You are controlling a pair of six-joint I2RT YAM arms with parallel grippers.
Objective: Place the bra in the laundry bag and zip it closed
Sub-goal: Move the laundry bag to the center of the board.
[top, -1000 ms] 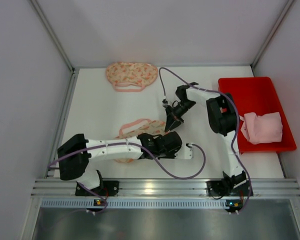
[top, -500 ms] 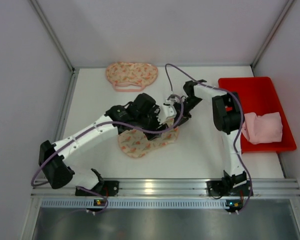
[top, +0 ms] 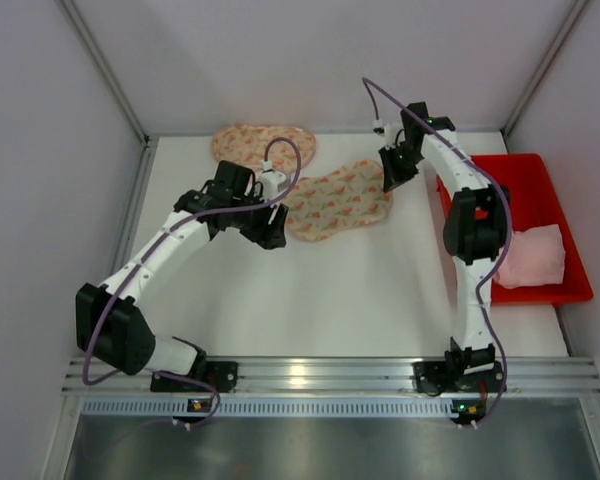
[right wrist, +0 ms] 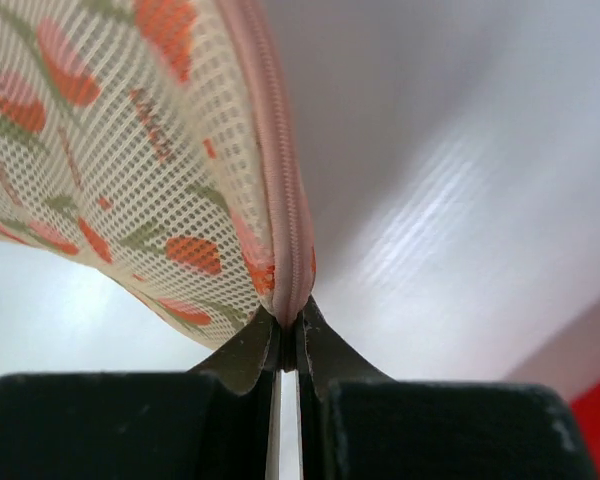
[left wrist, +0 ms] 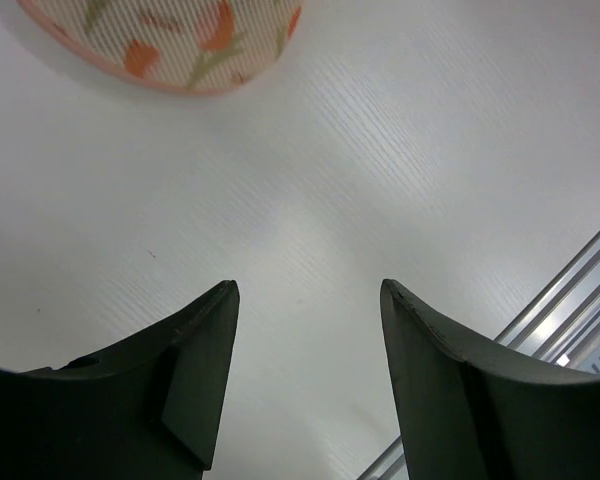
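Note:
A floral mesh laundry bag (top: 338, 200) lies on the white table, back centre. My right gripper (top: 391, 178) is shut on its right edge. In the right wrist view the fingers pinch the pink zip seam (right wrist: 292, 250) of the bag (right wrist: 100, 130). My left gripper (top: 272, 234) is open and empty just left of the bag, above bare table. In the left wrist view only the bag's rim (left wrist: 170, 45) shows, at the top left, apart from the gripper (left wrist: 310, 300). A folded pink garment (top: 528, 255) that may be the bra lies in the red bin (top: 500, 180).
A second floral mesh bag (top: 258, 145) lies at the back left, near the wall. The red bin stands at the right edge. The metal rail (top: 310, 375) runs along the near edge. White walls enclose the table.
The right gripper has carried the bag from the table's middle to the back right. The left arm has swung from the front centre to the back left, and its gripper is now off the bag.

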